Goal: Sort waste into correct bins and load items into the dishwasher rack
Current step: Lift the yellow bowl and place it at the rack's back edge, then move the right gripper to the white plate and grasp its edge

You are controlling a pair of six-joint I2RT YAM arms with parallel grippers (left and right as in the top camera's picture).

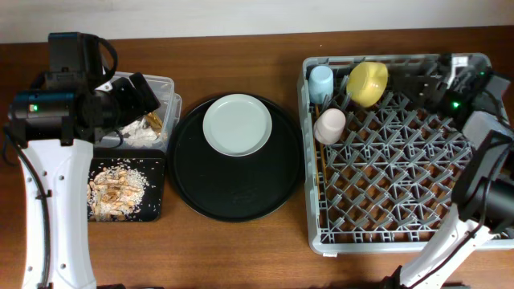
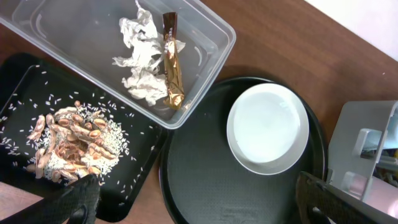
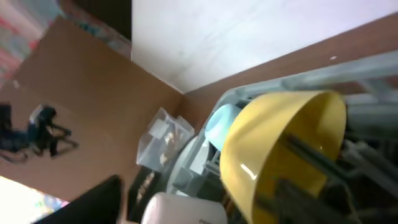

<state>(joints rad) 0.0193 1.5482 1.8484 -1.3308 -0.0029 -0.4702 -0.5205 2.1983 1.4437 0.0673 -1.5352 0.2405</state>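
The grey dishwasher rack point(image 1: 401, 233) stands at the right. In its far left part are a light-blue cup point(image 1: 321, 80), a pink cup point(image 1: 330, 124) and a yellow bowl point(image 1: 368, 83) on its side. Thin chopsticks point(image 1: 320, 160) lie along its left wall. My right gripper point(image 1: 404, 83) is open just right of the bowl point(image 3: 280, 149). The pale plate point(image 1: 237, 124) sits on the round black tray point(image 1: 237, 197). My left gripper point(image 2: 205, 205) is open and empty, above the clear box point(image 2: 62, 37) that holds white paper point(image 2: 140, 62) and a gold wrapper point(image 2: 173, 62).
The small black tray point(image 1: 157, 201) at the front left holds food scraps point(image 2: 71, 143) and scattered rice. The left arm point(image 1: 48, 201) runs along the table's left side. The right arm point(image 1: 482, 193) reaches over the rack's right side. Bare wood lies along the front edge.
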